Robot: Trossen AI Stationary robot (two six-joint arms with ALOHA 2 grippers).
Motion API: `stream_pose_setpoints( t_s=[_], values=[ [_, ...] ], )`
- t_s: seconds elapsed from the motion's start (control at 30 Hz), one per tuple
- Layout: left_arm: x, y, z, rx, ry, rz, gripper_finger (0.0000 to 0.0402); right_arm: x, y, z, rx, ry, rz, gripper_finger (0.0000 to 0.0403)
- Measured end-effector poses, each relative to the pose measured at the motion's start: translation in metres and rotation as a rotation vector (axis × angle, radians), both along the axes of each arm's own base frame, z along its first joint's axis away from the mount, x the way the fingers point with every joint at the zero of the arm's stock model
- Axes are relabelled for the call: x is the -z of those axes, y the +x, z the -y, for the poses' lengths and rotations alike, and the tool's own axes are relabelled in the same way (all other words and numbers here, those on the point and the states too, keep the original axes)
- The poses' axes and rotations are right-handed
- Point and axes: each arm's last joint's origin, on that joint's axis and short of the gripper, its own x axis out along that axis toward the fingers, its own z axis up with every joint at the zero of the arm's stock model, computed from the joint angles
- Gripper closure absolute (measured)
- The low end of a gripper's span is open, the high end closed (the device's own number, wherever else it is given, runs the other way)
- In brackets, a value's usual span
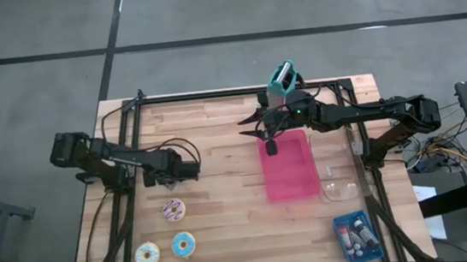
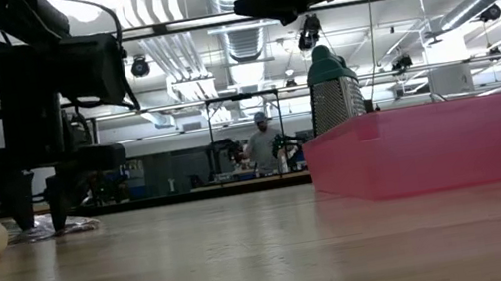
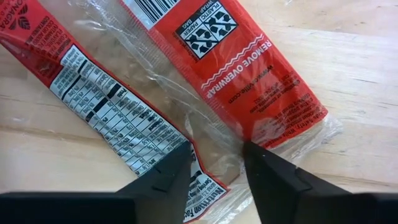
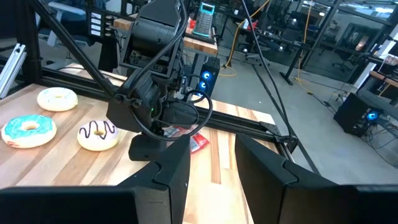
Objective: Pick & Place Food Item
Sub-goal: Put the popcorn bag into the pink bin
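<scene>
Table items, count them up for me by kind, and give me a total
Doughnuts: 3 (chocolate-drizzled, white, blue)
Red-labelled plastic wrapper: 1
Pink tray: 1
Grater with teal handle: 1
Clear container: 1
Blue box of small bottles: 1
Total: 8

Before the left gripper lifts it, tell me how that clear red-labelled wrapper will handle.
The wrapper is thin crinkled film, so it will probably sag and flop. Its glossy surface may slip between the left gripper fingers. It looks flat and nearly empty, so likely very light.
</scene>
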Motion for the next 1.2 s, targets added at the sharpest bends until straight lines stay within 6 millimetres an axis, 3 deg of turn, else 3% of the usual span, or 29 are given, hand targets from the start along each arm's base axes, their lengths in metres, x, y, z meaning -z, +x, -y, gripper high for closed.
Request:
stream_pose_setpoints(
  t_s=[0.87, 1.2],
  values=[
    [0.0002, 0.001, -0.0008, 0.033, 0.024, 0.004, 0.0395, 0.0, 0.0, 0.0, 0.0, 0.0, 0.0, 0.0282],
    [-0.0003, 0.0025, -0.0014, 0.044, 0.048, 0.013, 0.0399, 0.0, 0.0, 0.0, 0.0, 0.0, 0.0, 0.0282]
  ],
)
